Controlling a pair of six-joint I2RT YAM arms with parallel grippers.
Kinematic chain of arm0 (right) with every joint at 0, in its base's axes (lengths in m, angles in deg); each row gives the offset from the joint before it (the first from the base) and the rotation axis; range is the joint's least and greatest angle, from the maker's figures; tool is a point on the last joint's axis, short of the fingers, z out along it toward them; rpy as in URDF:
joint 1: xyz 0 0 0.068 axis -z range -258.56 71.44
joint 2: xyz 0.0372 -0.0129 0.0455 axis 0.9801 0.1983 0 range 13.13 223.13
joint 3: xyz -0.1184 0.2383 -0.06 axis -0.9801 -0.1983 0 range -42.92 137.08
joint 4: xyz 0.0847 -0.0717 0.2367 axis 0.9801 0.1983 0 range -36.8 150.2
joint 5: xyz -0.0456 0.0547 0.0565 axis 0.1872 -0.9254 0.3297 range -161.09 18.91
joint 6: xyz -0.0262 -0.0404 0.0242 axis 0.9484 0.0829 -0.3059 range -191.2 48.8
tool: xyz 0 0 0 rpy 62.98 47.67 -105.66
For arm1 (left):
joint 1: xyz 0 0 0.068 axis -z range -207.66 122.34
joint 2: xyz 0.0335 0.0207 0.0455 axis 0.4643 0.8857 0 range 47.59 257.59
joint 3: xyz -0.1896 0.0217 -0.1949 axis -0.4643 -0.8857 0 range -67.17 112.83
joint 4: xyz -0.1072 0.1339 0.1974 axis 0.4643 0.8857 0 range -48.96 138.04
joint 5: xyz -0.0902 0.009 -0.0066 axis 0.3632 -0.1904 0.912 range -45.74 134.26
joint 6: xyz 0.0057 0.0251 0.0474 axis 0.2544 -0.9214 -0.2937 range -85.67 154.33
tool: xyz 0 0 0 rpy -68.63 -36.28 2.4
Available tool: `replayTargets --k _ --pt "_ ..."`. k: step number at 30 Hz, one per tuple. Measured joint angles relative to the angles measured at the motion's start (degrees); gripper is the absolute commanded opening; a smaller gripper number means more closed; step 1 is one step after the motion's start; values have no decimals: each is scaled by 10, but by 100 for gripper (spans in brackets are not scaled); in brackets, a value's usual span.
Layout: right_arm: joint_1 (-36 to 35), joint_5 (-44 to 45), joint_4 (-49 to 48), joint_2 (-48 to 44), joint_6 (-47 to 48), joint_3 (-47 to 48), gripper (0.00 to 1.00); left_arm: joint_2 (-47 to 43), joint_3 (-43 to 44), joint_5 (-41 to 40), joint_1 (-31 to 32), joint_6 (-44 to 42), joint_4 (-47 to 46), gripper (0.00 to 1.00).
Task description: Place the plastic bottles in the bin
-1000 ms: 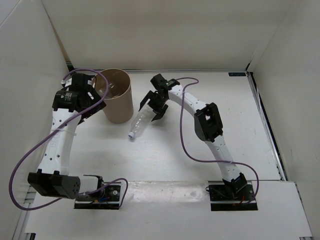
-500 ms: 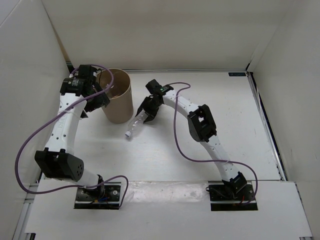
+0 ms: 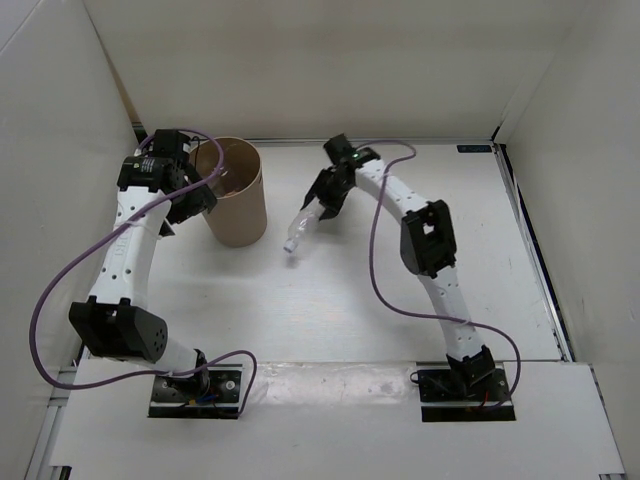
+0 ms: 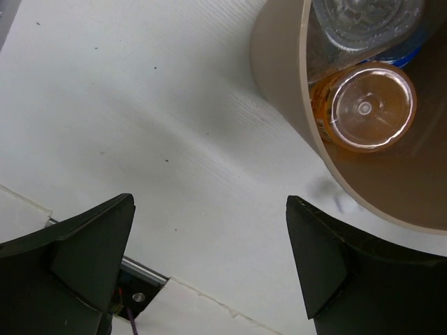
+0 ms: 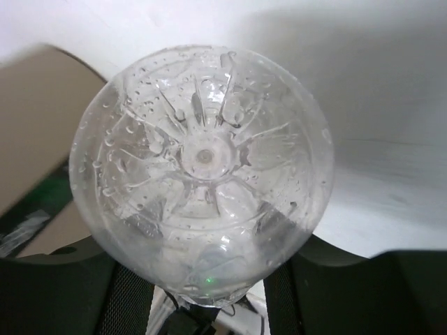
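My right gripper (image 3: 323, 198) is clenched on the clear bottle (image 3: 300, 232) near its base, just right of the bin (image 3: 240, 215). The bottle looks light, thin-walled and droplet-beaded, likely slippery, so I squeeze gently. My left gripper (image 4: 209, 209) gapes beside the bin.

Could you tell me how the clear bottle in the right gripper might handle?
The clear bottle looks empty apart from droplets, so probably light. Its see-through wall may dent under grip; being round, it could roll.
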Motion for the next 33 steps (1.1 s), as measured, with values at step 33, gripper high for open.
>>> replayTargets --k 33 --pt "-20 -230 -467 -148 460 134 0 -105 -147 -15 -13 50 -63 100"
